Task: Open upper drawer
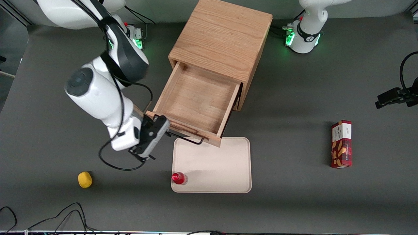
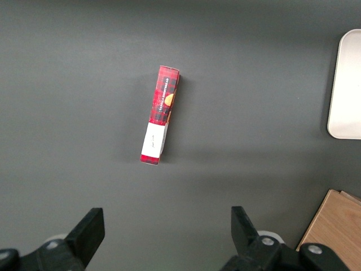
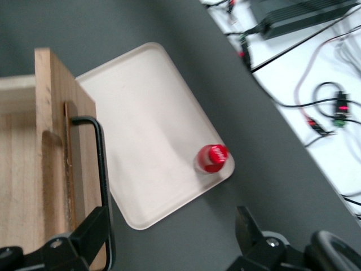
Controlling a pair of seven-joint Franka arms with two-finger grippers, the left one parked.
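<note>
The upper drawer [image 1: 196, 98] of the light-oak cabinet [image 1: 222, 36] stands pulled far out, and its wooden box is empty. Its thin black bar handle [image 1: 186, 138] runs along the drawer front, above the tray's edge. My right gripper [image 1: 153, 138] is at the handle's end toward the working arm's side, open and holding nothing. In the right wrist view the gripper [image 3: 169, 226] has its fingers wide apart, and the handle [image 3: 100, 169] passes close by one finger [image 3: 90, 231] along the drawer front [image 3: 53, 113]. The bottom drawer is hidden under the open one.
A beige tray [image 1: 212, 166] lies in front of the drawer, with a red-capped bottle [image 1: 178, 178] at its corner nearest the camera. A yellow object [image 1: 85, 180] lies toward the working arm's end. A red box [image 1: 341, 144] lies toward the parked arm's end.
</note>
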